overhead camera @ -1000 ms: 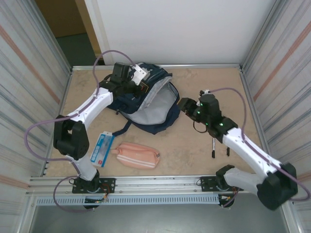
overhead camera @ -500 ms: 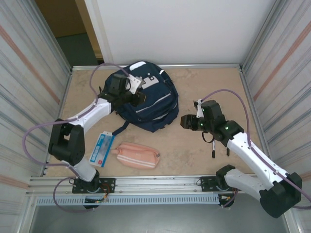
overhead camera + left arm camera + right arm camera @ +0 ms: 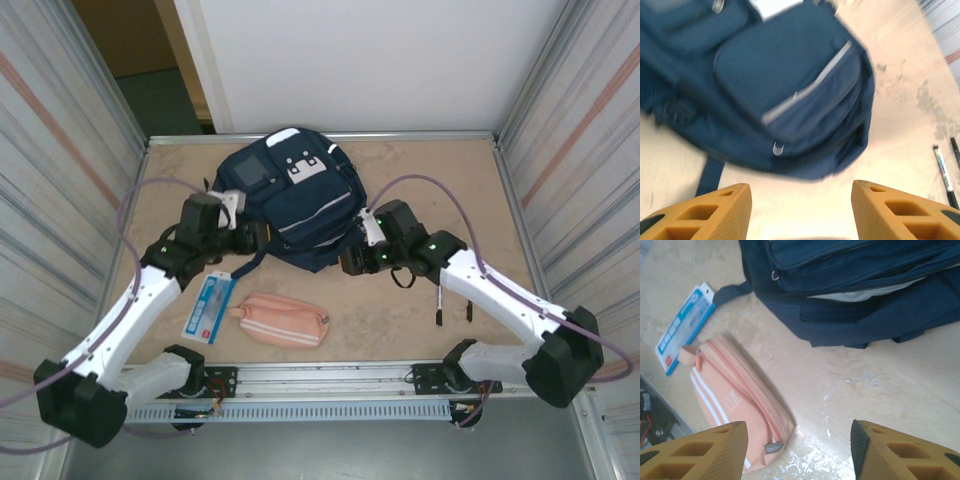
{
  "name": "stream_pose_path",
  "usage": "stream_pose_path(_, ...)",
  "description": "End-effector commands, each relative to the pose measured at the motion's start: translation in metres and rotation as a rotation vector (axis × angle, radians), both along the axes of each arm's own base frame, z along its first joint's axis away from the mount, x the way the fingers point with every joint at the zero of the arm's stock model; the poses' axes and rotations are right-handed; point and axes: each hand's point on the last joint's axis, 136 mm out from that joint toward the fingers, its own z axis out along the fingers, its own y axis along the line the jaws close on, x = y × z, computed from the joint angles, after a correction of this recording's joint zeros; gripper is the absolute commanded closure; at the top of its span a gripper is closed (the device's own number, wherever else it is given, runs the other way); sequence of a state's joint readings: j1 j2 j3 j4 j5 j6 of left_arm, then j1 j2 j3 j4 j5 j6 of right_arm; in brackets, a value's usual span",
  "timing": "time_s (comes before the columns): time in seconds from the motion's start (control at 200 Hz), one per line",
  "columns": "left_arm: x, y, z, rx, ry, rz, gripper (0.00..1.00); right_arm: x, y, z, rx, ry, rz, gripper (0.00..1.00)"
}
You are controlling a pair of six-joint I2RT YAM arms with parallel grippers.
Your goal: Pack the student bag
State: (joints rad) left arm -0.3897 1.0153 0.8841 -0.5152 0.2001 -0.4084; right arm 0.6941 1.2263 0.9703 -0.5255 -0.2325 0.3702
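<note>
The student bag (image 3: pixel 290 195) is a navy backpack that lies flat at the back middle of the table, its flap down. In the left wrist view the bag (image 3: pixel 790 90) sits just beyond my left gripper (image 3: pixel 800 210), which stands open with only bare table between its fingers. From above, my left gripper (image 3: pixel 253 238) is at the bag's near-left edge, by a dark strap. My right gripper (image 3: pixel 348 262) is at the bag's near-right corner, open and holding nothing. The right wrist view has the bag (image 3: pixel 850 285) above my right gripper (image 3: pixel 800 450).
A pink pencil pouch (image 3: pixel 285 320) (image 3: pixel 735 400) lies near the front, with a blue flat packet (image 3: pixel 208 307) (image 3: pixel 685 327) to its left. Two pens (image 3: pixel 440 305) (image 3: pixel 945 172) lie to the right. Metal walls close in both sides, and a rail runs along the front.
My left gripper opened and let go of the bag's flap, which dropped shut. The left arm drew back toward the front. The right arm swung left to the bag's near-right corner.
</note>
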Motion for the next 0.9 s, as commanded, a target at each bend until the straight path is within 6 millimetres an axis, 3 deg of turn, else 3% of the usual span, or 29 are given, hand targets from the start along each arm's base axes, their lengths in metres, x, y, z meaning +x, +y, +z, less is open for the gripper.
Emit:
stream_pose_path(0.0,-0.055,0.023,-0.048,-0.002,0.262,0.121,0.44,0.005,0.015,0.001,-0.028,-0.030,0.054,0.44)
stream_pose_path(0.195,-0.093,0.036,-0.077,-0.041,0.381,0.199,0.39,0.012,0.039,-0.016,-0.060,0.003,0.079,0.43)
stream_pose_path(0.346,-0.085,0.043,-0.077,-0.003,0.333,0.218,0.32,0.025,0.049,-0.030,-0.092,0.010,0.029,0.42)
stream_pose_path(0.441,-0.058,0.052,-0.071,0.031,0.243,0.274,0.18,0.035,0.062,-0.031,-0.091,0.013,0.020,0.41)
stream_pose_path(0.461,-0.051,0.055,-0.070,0.049,0.215,0.286,0.04,0.036,0.064,-0.032,-0.096,0.016,0.017,0.41)
stream_pose_path(0.476,-0.045,0.057,-0.070,0.058,0.199,0.295,0.02,0.037,0.066,-0.033,-0.098,0.016,0.015,0.41)
stream_pose_path(0.656,0.023,0.080,-0.071,0.098,0.136,0.351,0.01,0.036,0.085,-0.032,-0.069,0.033,0.015,0.41)
stream_pose_path(0.797,0.075,0.086,-0.078,-0.092,0.145,0.341,0.01,0.026,0.080,-0.041,-0.074,0.048,-0.001,0.41)
stream_pose_path(0.897,0.109,0.087,-0.073,-0.081,0.140,0.325,0.04,0.019,0.075,-0.049,-0.077,0.093,-0.017,0.41)
